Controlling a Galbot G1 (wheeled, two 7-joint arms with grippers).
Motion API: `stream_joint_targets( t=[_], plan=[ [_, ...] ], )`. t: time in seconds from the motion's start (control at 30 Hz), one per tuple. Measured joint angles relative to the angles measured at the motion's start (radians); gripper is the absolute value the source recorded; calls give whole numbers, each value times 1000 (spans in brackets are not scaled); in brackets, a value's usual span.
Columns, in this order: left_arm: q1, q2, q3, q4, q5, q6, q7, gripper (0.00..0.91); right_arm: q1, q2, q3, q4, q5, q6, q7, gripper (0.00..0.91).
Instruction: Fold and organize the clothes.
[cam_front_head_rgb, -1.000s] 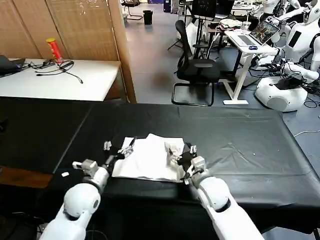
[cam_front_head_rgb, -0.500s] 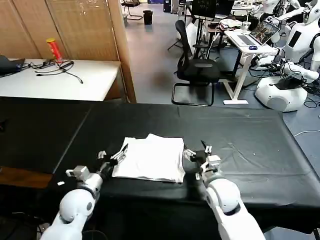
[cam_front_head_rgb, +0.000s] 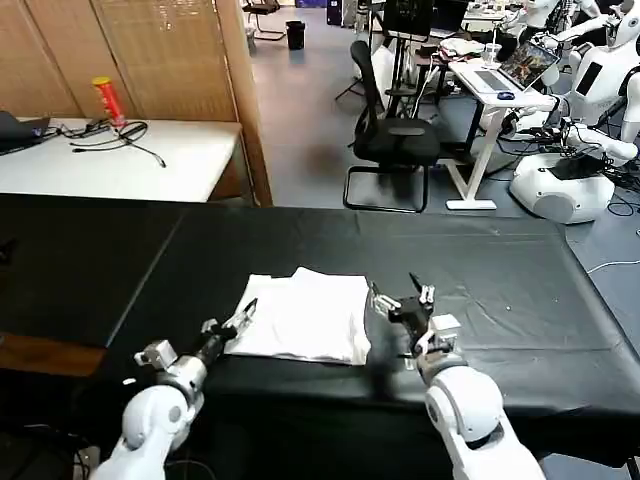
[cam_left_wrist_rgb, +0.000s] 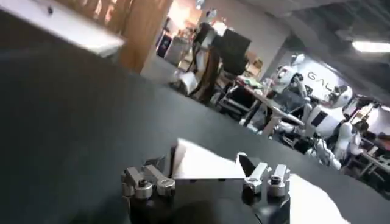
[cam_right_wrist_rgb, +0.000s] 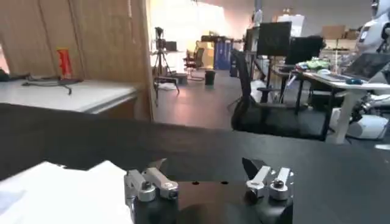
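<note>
The clothes are one white T-shirt (cam_front_head_rgb: 303, 315), folded into a flat rectangle on the black tablecloth (cam_front_head_rgb: 480, 290) near the table's front. My left gripper (cam_front_head_rgb: 232, 325) is open over the shirt's left edge near the front corner, cloth between its fingers. My right gripper (cam_front_head_rgb: 402, 300) is open beside the shirt's right edge, a little apart from it, and holds nothing. In the left wrist view the shirt (cam_left_wrist_rgb: 204, 167) shows between that gripper's fingers. In the right wrist view the shirt (cam_right_wrist_rgb: 61, 192) lies off to one side of the right gripper (cam_right_wrist_rgb: 204, 176).
A white side table (cam_front_head_rgb: 110, 160) with cables and a red can (cam_front_head_rgb: 106, 100) stands at the back left. A black office chair (cam_front_head_rgb: 390, 135), desks and other robots (cam_front_head_rgb: 570, 170) fill the room beyond the table's far edge. Bare tablecloth extends left and right of the shirt.
The left gripper has come down at the folded shirt's left edge, and the right has drawn back outward to the right. The shirt stays flat where it was.
</note>
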Motion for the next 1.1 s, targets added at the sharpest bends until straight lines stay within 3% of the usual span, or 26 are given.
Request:
stream_joint_targets(
  t=[0.03, 0.07, 0.13, 0.2, 0.47, 0.6, 0.83, 1.1],
  plan=[
    [-1, -1, -1, 2, -9, 3, -1, 449, -2, 0, 2, 2, 0, 1, -1, 878],
    [-1, -1, -1, 2, -16, 5, -1, 185, -3, 0, 4, 4, 0, 1, -1, 878],
    [-1, -1, -1, 2, -28, 10, -1, 59, -5, 0, 5, 5, 0, 3, -1, 878],
    [-1, -3, -2, 3, -42, 13, -1, 0, -7, 1, 5, 6, 0, 4, -2, 878],
    [-2, -4, -15, 8, -70, 19, -8, 0, -13, 7, 6, 12, -3, 8, -2, 878],
    [-7, 3, -27, -5, -14, 14, -13, 0, -18, 8, 14, 17, -4, 8, -2, 878],
    [-35, 69, -56, -64, 209, 40, -18, 0, -34, 2, 38, 32, -3, 8, -6, 878],
    [-3, 268, -120, -136, 455, 21, 9, 0, -37, 0, 59, 37, -1, 5, -7, 878]
  ],
)
